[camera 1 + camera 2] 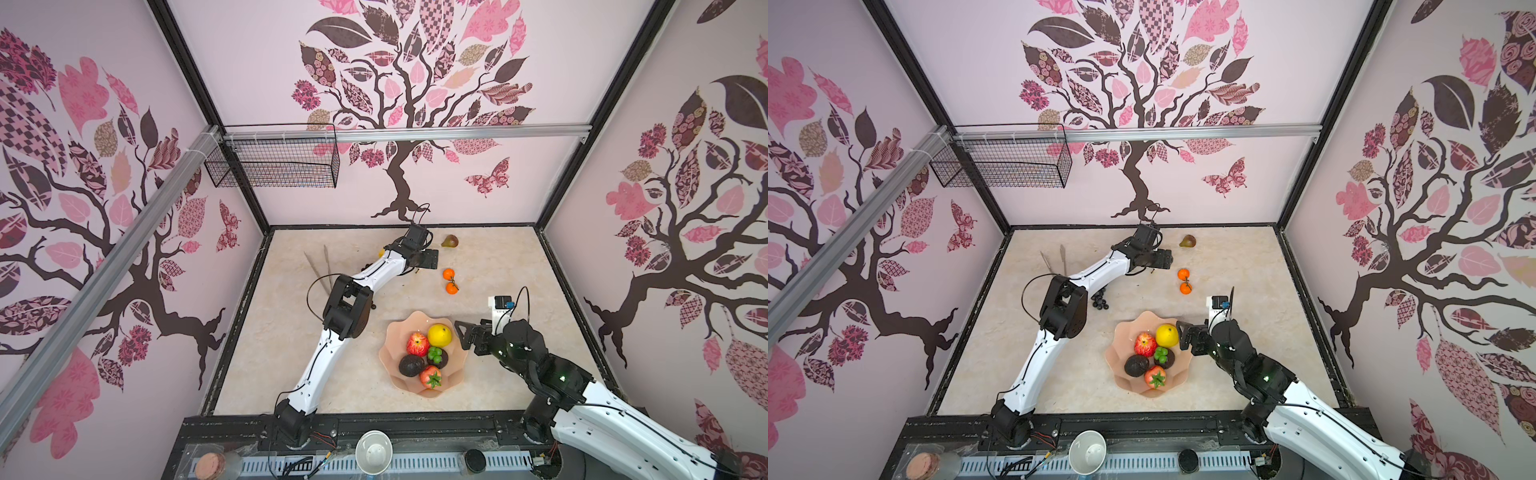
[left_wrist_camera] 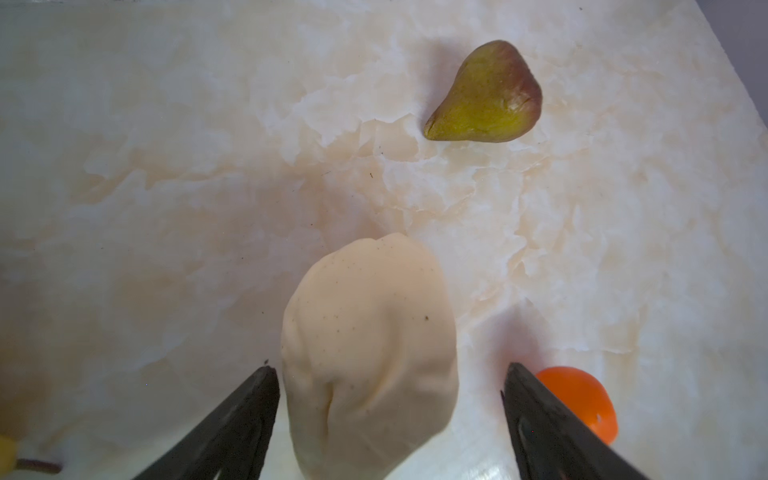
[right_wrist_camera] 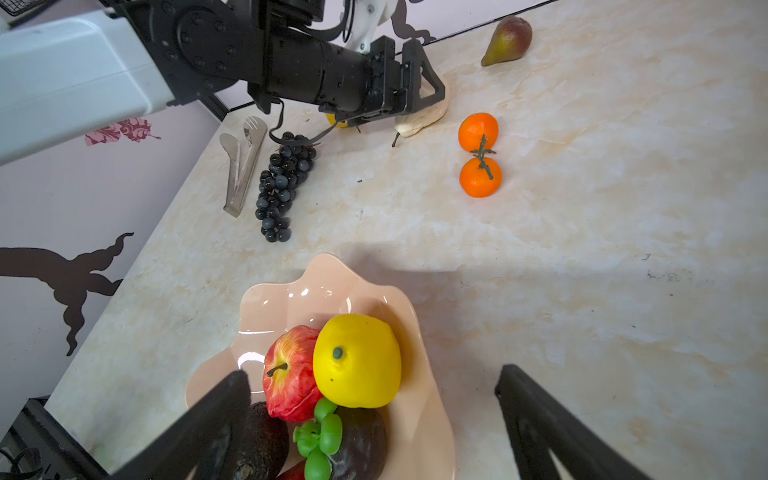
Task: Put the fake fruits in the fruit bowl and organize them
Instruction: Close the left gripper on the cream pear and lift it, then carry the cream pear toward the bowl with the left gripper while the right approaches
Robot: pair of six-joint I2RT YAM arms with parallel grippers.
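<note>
Thin tongs point(image 3: 243, 166) lie on the marble tabletop point(image 3: 582, 249); a wire basket point(image 1: 274, 160) hangs above.

fruit bowl point(image 1: 397, 336): glossy peach-pink
lemon point(image 1: 439, 335): yellow
apple point(image 1: 417, 344): streaked red
oranges point(image 1: 449, 274): orange
grape bunch point(image 3: 280, 187): black
bench point(image 1: 519, 270): cream marble

Both top views are looking steeply down from high above the near edge of the desk point(image 1: 519, 257), side by side, covering its whole surface. The left wrist camera is facing down, close over the cream pear point(image 2: 370, 353). The right wrist camera is looking from just above the fruit bowl point(image 3: 316, 282) toward the far wall, also catching that pear and the brownish pear point(image 3: 509, 39).
</note>
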